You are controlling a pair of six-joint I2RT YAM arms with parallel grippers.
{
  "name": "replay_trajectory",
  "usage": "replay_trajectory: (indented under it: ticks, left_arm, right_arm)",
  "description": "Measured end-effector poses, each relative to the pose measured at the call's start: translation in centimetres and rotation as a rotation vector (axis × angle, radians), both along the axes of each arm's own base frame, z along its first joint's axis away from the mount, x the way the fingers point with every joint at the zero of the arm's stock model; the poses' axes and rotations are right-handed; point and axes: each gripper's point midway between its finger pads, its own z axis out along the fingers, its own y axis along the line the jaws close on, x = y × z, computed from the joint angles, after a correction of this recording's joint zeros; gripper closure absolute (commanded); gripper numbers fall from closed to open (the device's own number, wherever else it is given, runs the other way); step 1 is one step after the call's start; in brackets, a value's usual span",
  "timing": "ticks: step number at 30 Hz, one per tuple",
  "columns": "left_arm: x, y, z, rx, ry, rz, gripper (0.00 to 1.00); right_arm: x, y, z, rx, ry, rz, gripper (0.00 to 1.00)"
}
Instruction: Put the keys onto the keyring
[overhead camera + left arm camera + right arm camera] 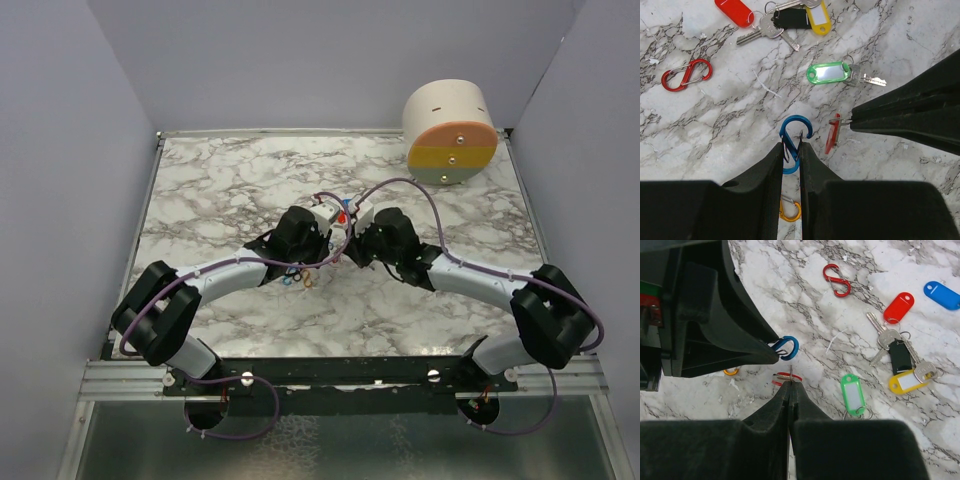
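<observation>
A white tabletop veined in grey marble pattern is boxed in by plain pale lavender walls. A cream cylinder with a face banded orange, yellow and green stands at the far right corner. Seen from the left wrist, a red S-shaped wire clip lies flat and alone at the left. Next comes a red oval plastic tag beside a bunch of silver metal keys carrying a black tag and a yellow tag. In the middle the left claw is pressed onto the blue S-shaped wire clip of the keyring, holding it up off the tabletop. A small orange wire clip shows below it, and I cannot tell whether the two are linked. To the right lies a clear green tag with one silver key on its ring. Below that tag, just beside the blue clip and not touching it, a second red tag hangs edge-on, its small metal ring pinched in the tightly closed right claw. The right wrist view adds a blue oval tag lying far right. With another blue one beside the orange one in the top view, that makes at least four wire clips and six tags. The keys in the bunch overlap too much to count.
</observation>
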Motion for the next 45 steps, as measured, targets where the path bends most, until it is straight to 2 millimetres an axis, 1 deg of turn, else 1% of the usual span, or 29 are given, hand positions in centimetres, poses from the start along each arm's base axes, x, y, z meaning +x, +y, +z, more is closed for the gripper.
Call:
replay_trajectory:
  ticks: [3, 11, 17, 28, 39, 45]
  left_arm:
    - [-0.1, -0.1, 0.0, -0.003, 0.003, -0.005, 1.00]
    - [-0.3, -0.3, 0.3, -0.014, 0.005, -0.024, 1.00]
    - [-0.4, -0.3, 0.9, -0.026, -0.004, -0.035, 1.00]
    - [-1.0, -0.3, 0.6, -0.022, 0.018, -0.056, 1.00]
    - [-1.4, -0.5, 0.5, -0.028, 0.032, -0.074, 1.00]
    - [-1.4, -0.5, 0.5, -0.029, 0.033, -0.076, 1.00]
  right_arm:
    - [-0.4, 0.6, -0.2, -0.005, -0.021, 0.028, 0.99]
    - [-1.3, 1.5, -1.5, -0.028, -0.055, 0.080, 0.99]
    - [-1.3, 1.9, -1.3, -0.026, -0.097, 0.087, 0.99]
    - [-1.1, 1.6, -1.6, -0.036, -0.138, 0.068, 0.99]
    - [-1.0, 1.6, -0.4, -0.006, -0.183, 0.053, 0.99]
    - [-0.9, 1.5, -0.3, -0.008, -0.190, 0.046, 0.99]
